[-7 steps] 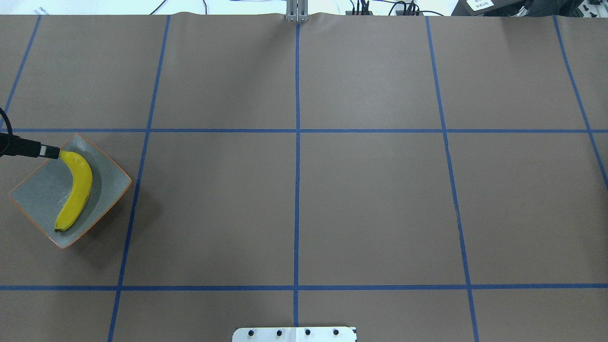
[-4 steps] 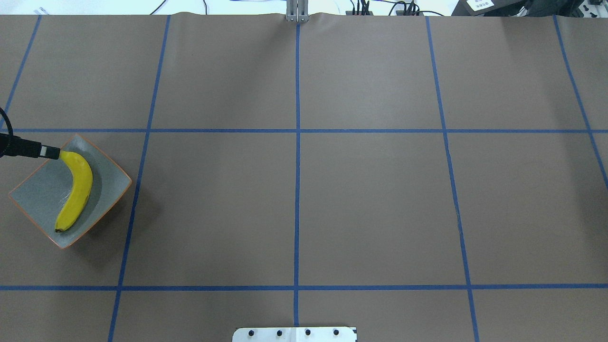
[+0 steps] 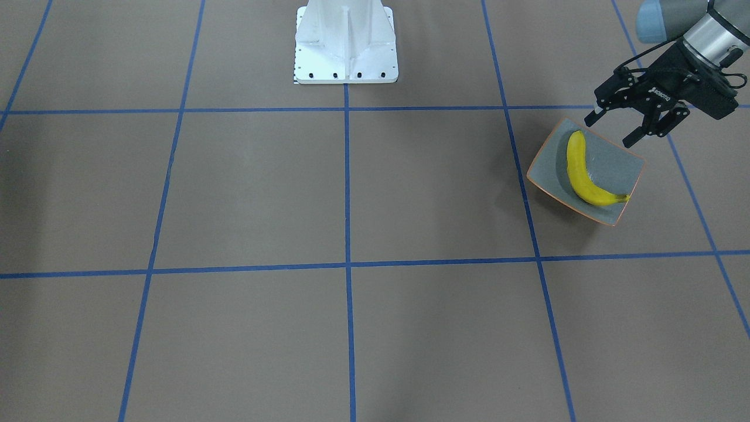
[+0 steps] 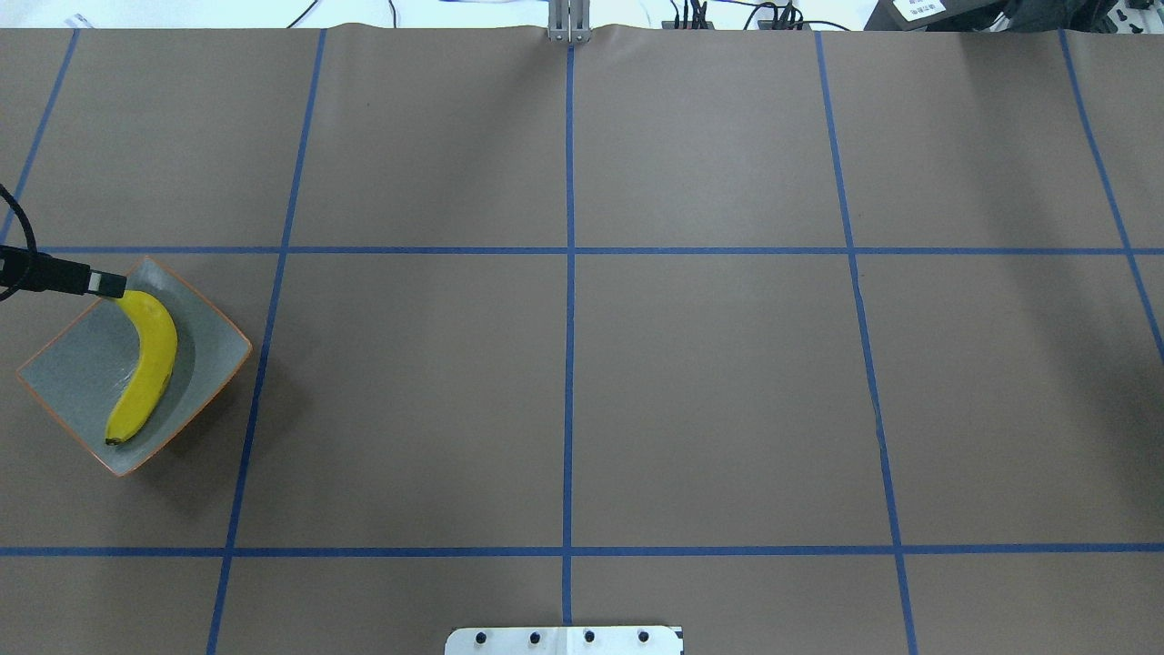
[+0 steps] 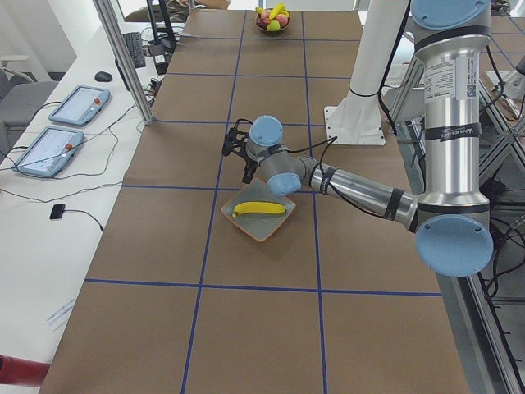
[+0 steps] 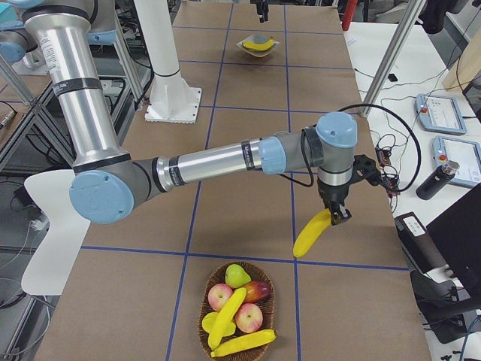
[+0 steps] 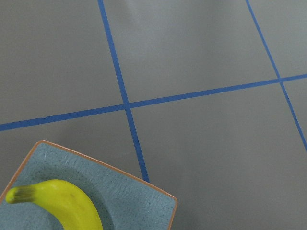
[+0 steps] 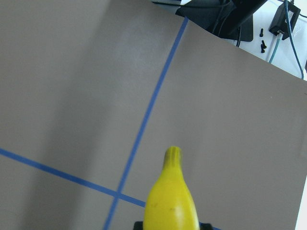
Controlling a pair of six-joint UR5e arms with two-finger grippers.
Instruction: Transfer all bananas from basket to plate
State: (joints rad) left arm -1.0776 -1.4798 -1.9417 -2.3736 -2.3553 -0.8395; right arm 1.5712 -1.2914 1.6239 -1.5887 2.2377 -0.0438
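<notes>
Overhead exterior: 1 banana [image 4: 156, 359] on plate [image 4: 73, 373]

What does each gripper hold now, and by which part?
The right gripper holds a banana by its upper end, the rest hanging down. The left gripper, jaws open, holds nothing.

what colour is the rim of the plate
Orange, a thin line around the plate and its grey-blue inside; clearest in the left wrist-mounted view.
</notes>
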